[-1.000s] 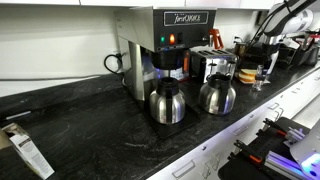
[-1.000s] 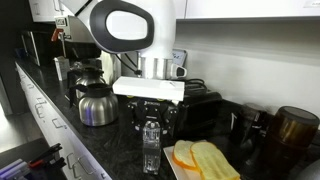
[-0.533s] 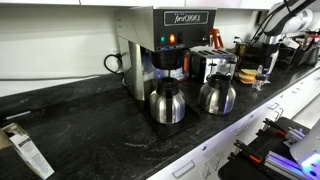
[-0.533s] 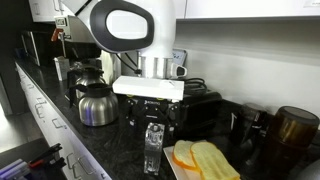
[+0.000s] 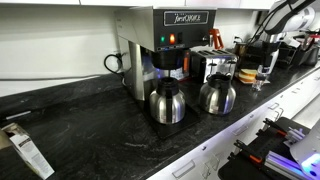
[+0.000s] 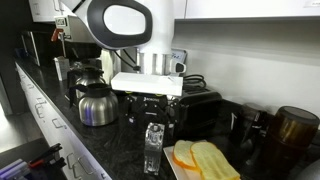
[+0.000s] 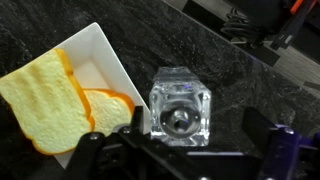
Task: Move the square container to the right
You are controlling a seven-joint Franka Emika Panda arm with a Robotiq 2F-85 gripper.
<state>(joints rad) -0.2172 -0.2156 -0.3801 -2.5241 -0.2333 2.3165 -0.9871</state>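
Observation:
The square container [image 7: 180, 106] is a small clear box standing upright on the black counter [image 7: 250, 75]. In the wrist view it sits between my fingers, nearer the left one and apart from the right one. My gripper [image 7: 198, 126] is open and holds nothing. In an exterior view the gripper [image 6: 155, 117] hangs just above the container [image 6: 153, 150], which stands next to the yellow items.
A white tray [image 7: 100, 60] with bread slices [image 7: 45, 100] lies right beside the container. One steel carafe stands below the coffee machine [image 5: 165, 40], another beside it. A toaster [image 6: 200, 110] and a brown jar [image 6: 295, 128] stand behind.
The jaws have opened and let go of the container, which stays on the counter. The gripper has lifted a little.

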